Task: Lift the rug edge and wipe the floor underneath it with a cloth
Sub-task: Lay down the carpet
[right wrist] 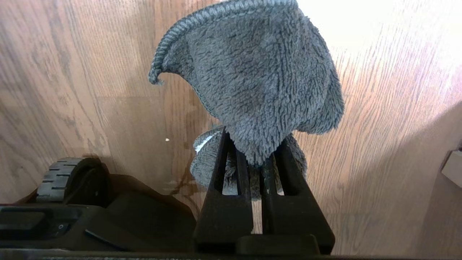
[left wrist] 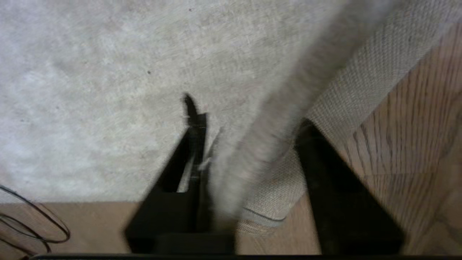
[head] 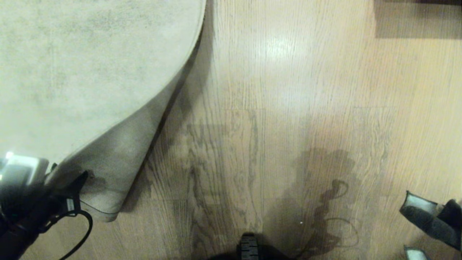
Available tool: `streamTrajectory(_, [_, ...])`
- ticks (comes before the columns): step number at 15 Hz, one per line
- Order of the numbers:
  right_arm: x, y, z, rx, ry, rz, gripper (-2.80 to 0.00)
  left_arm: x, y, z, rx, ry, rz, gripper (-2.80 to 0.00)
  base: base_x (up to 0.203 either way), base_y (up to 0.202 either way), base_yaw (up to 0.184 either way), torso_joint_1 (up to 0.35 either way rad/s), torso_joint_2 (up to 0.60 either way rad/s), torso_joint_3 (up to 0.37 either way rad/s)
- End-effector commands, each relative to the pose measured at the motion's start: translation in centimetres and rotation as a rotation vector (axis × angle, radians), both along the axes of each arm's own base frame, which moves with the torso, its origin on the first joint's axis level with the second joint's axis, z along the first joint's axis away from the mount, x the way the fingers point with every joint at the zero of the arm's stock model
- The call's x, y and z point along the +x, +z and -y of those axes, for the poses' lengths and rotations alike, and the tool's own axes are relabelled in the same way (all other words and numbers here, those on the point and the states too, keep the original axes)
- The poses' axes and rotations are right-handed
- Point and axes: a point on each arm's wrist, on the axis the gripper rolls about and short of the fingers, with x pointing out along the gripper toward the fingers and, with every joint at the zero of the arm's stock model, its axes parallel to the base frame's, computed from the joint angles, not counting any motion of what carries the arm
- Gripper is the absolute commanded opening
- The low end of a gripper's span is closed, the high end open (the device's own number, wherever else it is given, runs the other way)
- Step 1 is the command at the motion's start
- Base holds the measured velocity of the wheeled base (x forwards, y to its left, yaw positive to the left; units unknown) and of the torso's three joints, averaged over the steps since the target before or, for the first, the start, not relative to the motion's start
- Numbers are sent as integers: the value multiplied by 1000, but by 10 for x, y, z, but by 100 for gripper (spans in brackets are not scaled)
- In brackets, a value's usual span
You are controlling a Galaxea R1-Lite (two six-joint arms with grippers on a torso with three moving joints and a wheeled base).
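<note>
The pale grey-beige rug point(head: 72, 72) fills the left of the head view. Its rug edge point(head: 112, 169) curls up off the floor point(head: 288, 108) at the near corner, showing the woven tan backing point(left wrist: 364, 76). My left gripper point(left wrist: 249, 115) sits at that corner, jaws open, with the blurred rug edge point(left wrist: 252, 159) loose between the two fingers. At the lower right, my right gripper point(right wrist: 254, 144) is shut on the fluffy grey cloth point(right wrist: 260, 83), which stands up beyond the fingertips above bare floor. The head view also catches the cloth point(head: 426, 213) at its right border.
A black cable point(head: 83, 231) loops off the left arm near the rug corner. The robot's base wheel point(head: 249, 247) sits at the bottom middle. A dark piece of furniture point(head: 415, 18) stands at the far right, and a pale object point(right wrist: 453, 168) lies near the cloth.
</note>
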Motion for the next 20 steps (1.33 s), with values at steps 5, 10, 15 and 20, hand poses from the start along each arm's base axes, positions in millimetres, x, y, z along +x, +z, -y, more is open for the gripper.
streamTrajectory(5, [0, 0, 0, 0, 0, -4, -280, -12, 17, 8, 12, -35, 107, 0, 0, 0, 0, 0, 0, 0])
streamTrajectory(10, [0, 0, 0, 0, -1, -3, -280, -32, 32, 12, 23, -55, 199, 0, 0, 0, 0, 0, 0, 0])
streamTrajectory(15, [0, 0, 0, 0, 1, -3, -280, -36, 43, 15, 33, -72, 298, 0, 0, 0, 0, 0, 0, 0])
streamTrajectory(20, [0, 0, 0, 0, 1, -4, -280, -37, 44, 16, 32, -80, 310, 0, 0, 0, 0, 0, 0, 0])
